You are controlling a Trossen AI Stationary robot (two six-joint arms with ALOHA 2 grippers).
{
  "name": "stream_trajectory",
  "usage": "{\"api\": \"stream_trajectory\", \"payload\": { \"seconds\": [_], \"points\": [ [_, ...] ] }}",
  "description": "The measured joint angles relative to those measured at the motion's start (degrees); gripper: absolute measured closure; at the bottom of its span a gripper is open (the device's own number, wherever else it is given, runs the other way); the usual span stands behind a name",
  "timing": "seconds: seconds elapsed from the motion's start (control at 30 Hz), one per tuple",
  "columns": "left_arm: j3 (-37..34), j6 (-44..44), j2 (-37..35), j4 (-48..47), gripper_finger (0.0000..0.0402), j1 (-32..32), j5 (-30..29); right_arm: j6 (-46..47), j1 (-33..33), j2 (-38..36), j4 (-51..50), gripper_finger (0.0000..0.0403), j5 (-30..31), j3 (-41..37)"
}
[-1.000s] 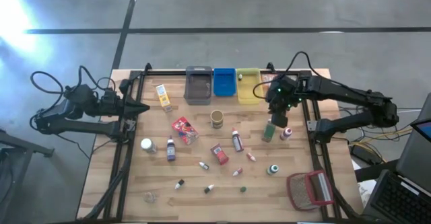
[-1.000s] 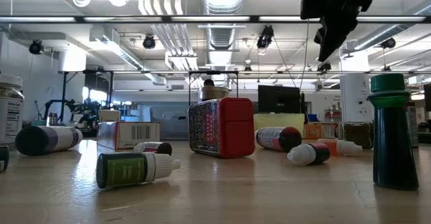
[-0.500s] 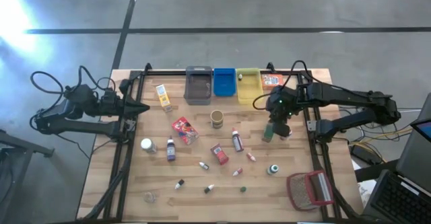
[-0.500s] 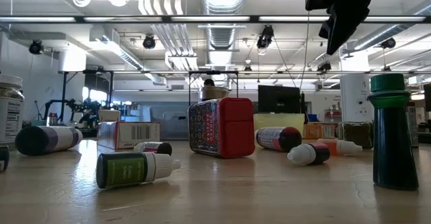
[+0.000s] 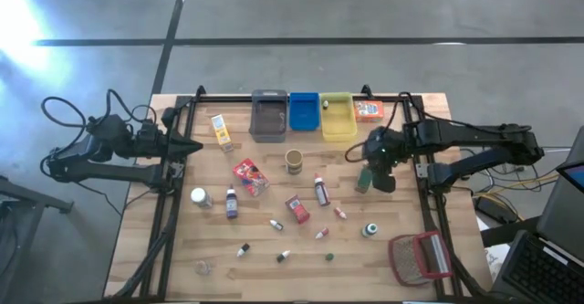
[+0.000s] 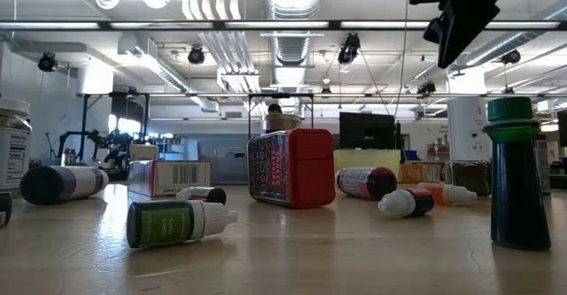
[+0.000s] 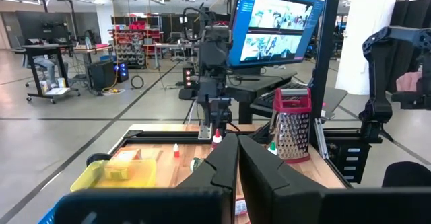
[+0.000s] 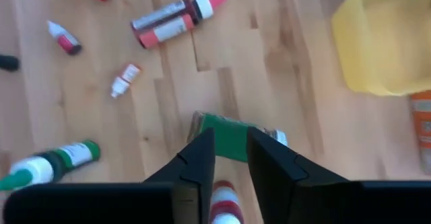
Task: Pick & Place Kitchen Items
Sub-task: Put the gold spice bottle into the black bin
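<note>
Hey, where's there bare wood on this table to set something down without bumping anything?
Bare wood lies in front of the red-framed grater, left of it, and between the yellow box and white-capped jar. The middle is crowded around the red packet, where small bottles scatter. The right gripper hovers over the green bottle.

A grey bin point(image 5: 268, 115), a blue bin point(image 5: 304, 111) and a yellow bin point(image 5: 337, 116) stand side by side at the wooden counter's point(image 5: 265, 249) far edge; a red-framed grater point(image 5: 420, 256) lies near one corner.

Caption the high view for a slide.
Right gripper hovers over a green item near the yellow bin; left arm waits at the table's left edge.
</note>
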Motion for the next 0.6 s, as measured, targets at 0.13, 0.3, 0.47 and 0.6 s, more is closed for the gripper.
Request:
{"api": "stream_trajectory", "payload": {
  "seconds": [0.13, 0.3, 0.47, 0.6],
  "points": [
    [-0.01, 0.01, 0.00, 0.01, 0.0383, -0.01, 0.00, 1.44, 2.90, -4.33, 0.16, 0.0350, 1.29, -0.07],
    [0.00, 0.00, 0.02, 0.00, 0.0383, -0.02, 0.02, -0.29, 3.52, -11.09, 6.28, 0.0369, 2.54, -0.94],
    [-0.01, 0.02, 0.01, 0.01, 0.0383, -0.01, 0.02, -1.13, 3.01, -14.65, 11.00, 0.0374, 2.79, -4.24],
    [0.00, 0.00, 0.02, 0.00, 0.0383, 0.00, 0.02, -1.74, 3.01, -14.97, 11.37, 0.0366, 5.01, -6.22]
  ]
}}
